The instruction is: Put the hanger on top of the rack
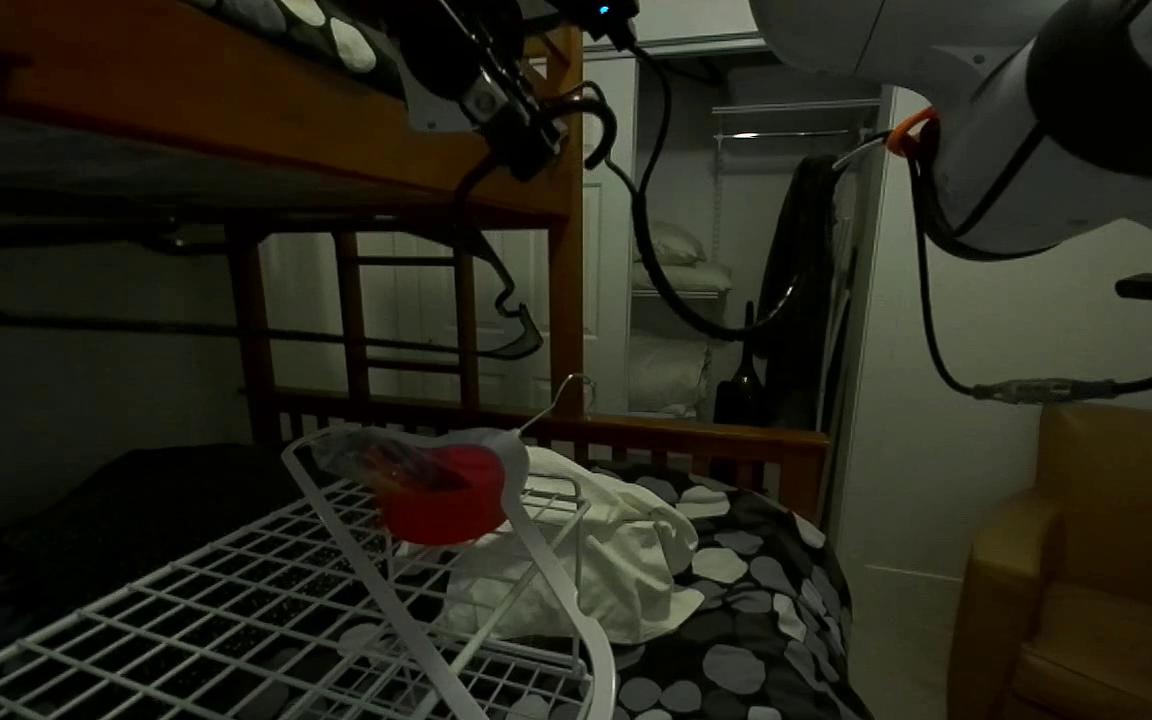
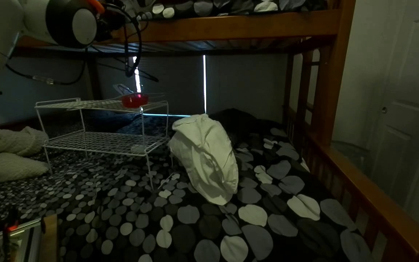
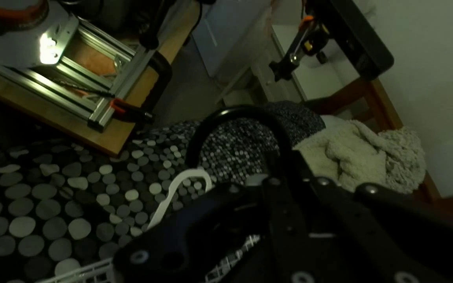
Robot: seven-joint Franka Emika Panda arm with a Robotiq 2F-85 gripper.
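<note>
On the left in an exterior view, the body of the dark hanger (image 1: 481,246) is spread in mid-air, higher than the white wire rack (image 2: 102,105) and apart from it. Whether the rack lies straight beneath cannot be told. The rack, built in two tiers, is stood on the dotted bedding (image 2: 198,225). On its upper tier a round red item (image 1: 446,500) is carried, with a piece of clear plastic (image 1: 361,458) at its left. At the same end of the rack a white hanger (image 1: 516,470) is seen; its points of contact cannot be made out.

Slightly to the right and higher up, the claw (image 1: 533,152) is closed on the dark hanger, just below the curve of its hook (image 3: 240,112). In the wrist view the hook is seen arching out beyond the claw.

To the right of the rack and just beside it, a white cloth (image 1: 621,570) is heaped on the dotted bedding. Farther off, the brown bunk-bed frame (image 1: 566,270) is seen, and beyond it a closet (image 1: 746,200), in which pale bundles (image 1: 669,375) are stacked and a dark garment (image 1: 804,240) is hung.

At the far right, the white arm (image 1: 1006,190) is extended from above, and a tan armchair (image 1: 1056,600) is placed lower down.
</note>
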